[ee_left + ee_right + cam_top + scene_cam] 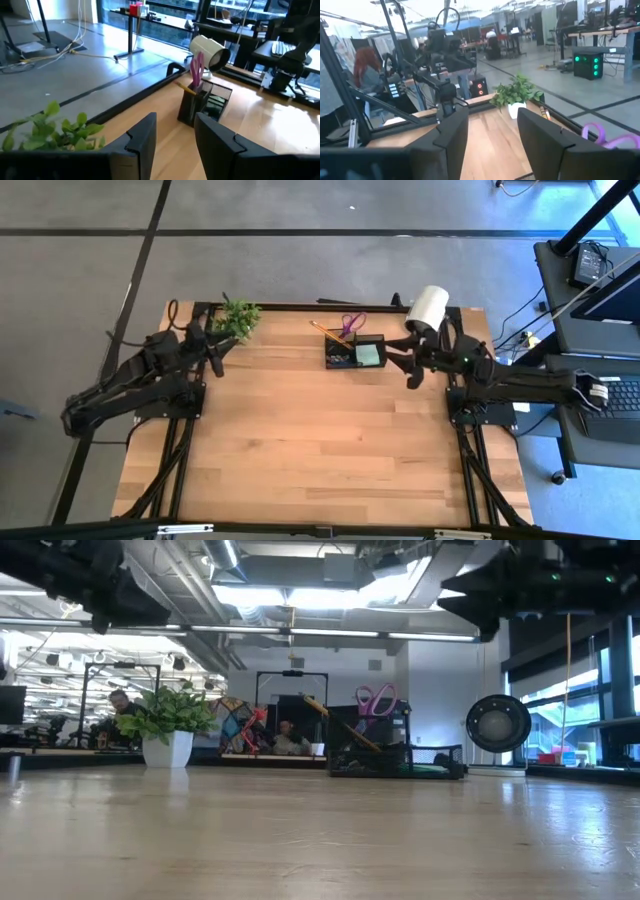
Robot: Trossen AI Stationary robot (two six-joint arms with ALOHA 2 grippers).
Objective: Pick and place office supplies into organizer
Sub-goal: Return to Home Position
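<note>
While both arms sat drawn back at the sides of the table, neither held anything. Read the overhead view as a clock face, with twelve at the far edge. The left arm lay folded from eight toward ten o'clock, and the left gripper hung above the wood at ten with its fingers apart around empty air. The right arm reached in from three o'clock. The right gripper hovered at two o'clock, just beside the organizer, and its fingers were likewise spread on nothing. A white lamp stood on its base at the far right corner, near one o'clock. A small potted plant stood at eleven. The black organizer sat on the table between twelve and one. Purple-handled scissors stood up from its taller part, with an orange pencil slanting out beside them. The green sticky-note pad lay flat in the compartment nearest the right gripper.
</note>
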